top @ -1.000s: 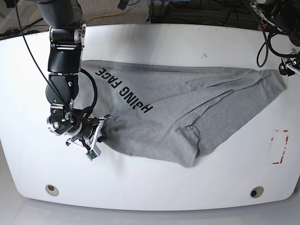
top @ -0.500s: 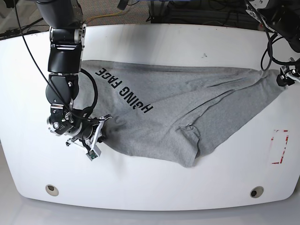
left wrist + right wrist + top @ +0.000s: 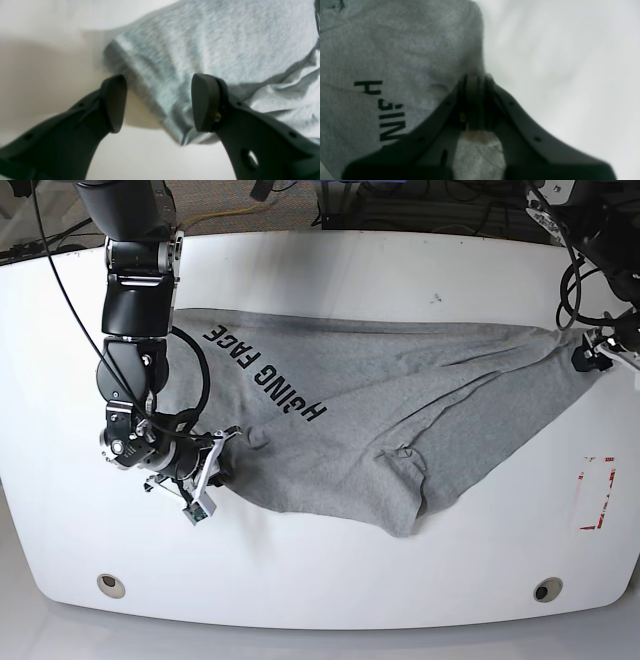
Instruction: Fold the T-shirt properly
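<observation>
The T-shirt [image 3: 400,410] lies spread across the middle of the white bench [image 3: 330,580], a light grey cloth with many soft folds. Its black lettering [image 3: 262,375] runs diagonally near the side of the base view's left and reads upside down there. One pointed part of the cloth reaches toward the near edge of the bench, and another part stretches to the far right side of that view.

The right hand [image 3: 212,465] is at the left edge of the shirt in the base view. In the right wrist view this hand [image 3: 475,82] is clenched, with its two fingers [image 3: 470,100] pressed together on the edge of the grey cloth, so it is grasping the T-shirt [image 3: 395,50]. Some letters [image 3: 382,110] show just beside the fingers.

The left hand [image 3: 590,352] is at the right corner of the shirt in the base view. In the left wrist view this hand [image 3: 158,102] is released: its fingers [image 3: 205,102] stand well apart, and the hemmed edge of the T-shirt [image 3: 212,42] passes between them. I cannot tell if the fingers touch the cloth.

A red and white marking [image 3: 597,493] is on the bench, near the right edge of the base view, apart from the shirt.
</observation>
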Robot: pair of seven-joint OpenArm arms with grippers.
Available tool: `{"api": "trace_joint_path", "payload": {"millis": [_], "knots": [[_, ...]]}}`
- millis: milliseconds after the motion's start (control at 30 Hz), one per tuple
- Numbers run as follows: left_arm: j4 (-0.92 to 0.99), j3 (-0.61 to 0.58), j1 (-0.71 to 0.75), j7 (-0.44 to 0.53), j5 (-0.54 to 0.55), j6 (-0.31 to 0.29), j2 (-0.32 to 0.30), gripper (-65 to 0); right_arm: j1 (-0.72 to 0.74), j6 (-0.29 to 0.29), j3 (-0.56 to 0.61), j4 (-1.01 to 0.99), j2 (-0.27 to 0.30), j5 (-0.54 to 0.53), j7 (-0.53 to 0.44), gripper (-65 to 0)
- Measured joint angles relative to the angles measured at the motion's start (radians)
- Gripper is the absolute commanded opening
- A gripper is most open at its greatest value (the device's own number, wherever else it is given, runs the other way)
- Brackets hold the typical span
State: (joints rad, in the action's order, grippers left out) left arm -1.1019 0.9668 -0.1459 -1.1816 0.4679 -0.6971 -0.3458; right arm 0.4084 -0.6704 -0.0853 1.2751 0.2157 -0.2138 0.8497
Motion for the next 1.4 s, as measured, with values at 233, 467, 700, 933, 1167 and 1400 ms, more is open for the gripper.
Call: {"api": "trace_joint_path", "payload": {"millis": [233, 467, 700, 933, 1167, 1400], "knots": [[0.001, -0.058, -0.003, 0.024, 0.004, 0.0, 0.005, -46.3, 0.0, 0.0, 0.0, 0.0, 0.001, 0.0, 0.0, -65.0], [0.005, -0.174, 0.0, 0.117, -0.016, 0.025, 0.021, -64.4, 0.0, 0.0, 0.0, 0.0, 0.005, 0.001, 0.0, -65.0], [-0.048, -0.173, 0.013, 0.112, -0.029, 0.031, 0.014, -64.4, -0.003, 0.001, -0.003, 0.025, 0.008, 0.001, 0.001, -65.0], [-0.29, -0.33, 0.038, 0.101, -0.042, 0.161, 0.004, -64.3, 0.026, 0.0, -0.087, 0.08, 0.02, 0.006, 0.002, -65.0], [-0.543, -0.494, -0.001, 0.108, -0.09, 0.226, 0.007, -64.2, 0.115, -0.001, -0.086, 0.079, 0.063, 0.007, 0.008, -65.0], [-0.552, -0.512, -0.206, -0.079, -0.094, 0.23, 0.003, -64.2, 0.267, -0.01, -0.077, 0.077, 0.106, 0.001, 0.012, -65.0]]}}
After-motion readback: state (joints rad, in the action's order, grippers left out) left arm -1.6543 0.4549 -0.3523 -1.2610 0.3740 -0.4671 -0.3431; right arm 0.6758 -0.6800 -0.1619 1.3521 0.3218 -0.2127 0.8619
